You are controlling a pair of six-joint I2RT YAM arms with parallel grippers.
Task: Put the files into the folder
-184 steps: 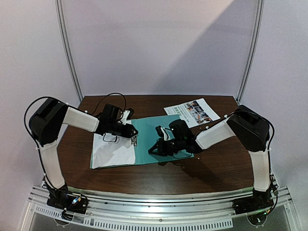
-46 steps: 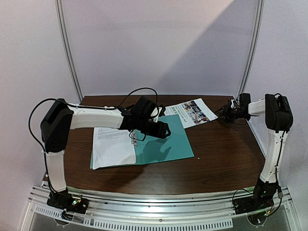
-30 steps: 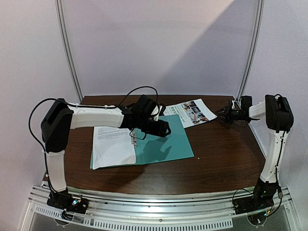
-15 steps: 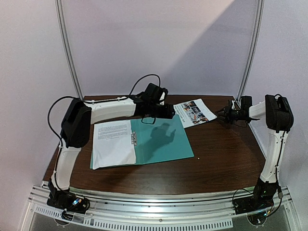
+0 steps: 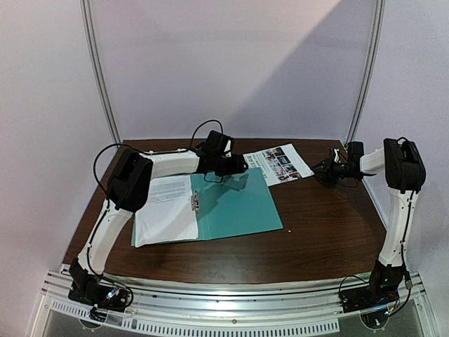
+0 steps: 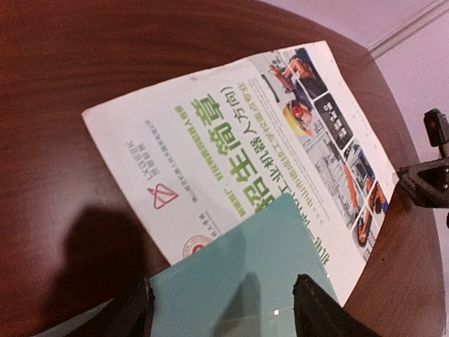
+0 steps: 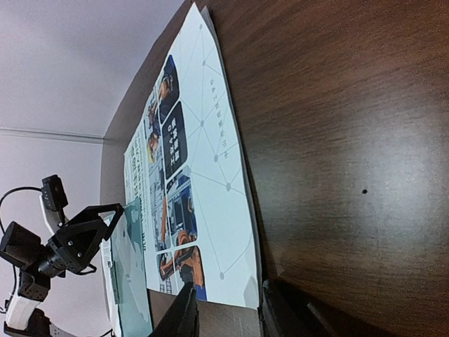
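The teal folder [image 5: 238, 207] lies open on the table with a metal clip [image 5: 195, 202] at its spine. The plain white sheet [image 5: 166, 208] lies on its left half. The colour-photo sheet [image 5: 280, 163] lies on the table at the far right of the folder, and the folder's far corner [image 6: 259, 281] overlaps it [image 6: 245, 133]. My left gripper [image 5: 235, 166] is open and empty, low over that corner [image 6: 221, 319]. My right gripper [image 5: 324, 170] is open at the sheet's right edge [image 7: 189, 175], with the sheet's corner between its fingers [image 7: 224, 312].
The dark wooden table [image 5: 323, 225] ends close behind the colour sheet and beneath my right arm [image 5: 400, 165]. My left arm [image 5: 168, 163] reaches across the far side of the white sheet. A small pale speck [image 5: 288, 231] lies by the folder's near right corner.
My left arm has stretched farther back and right, moving its gripper from above the folder's middle to its far corner. My right gripper has moved far back and right, to the colour sheet's right edge.
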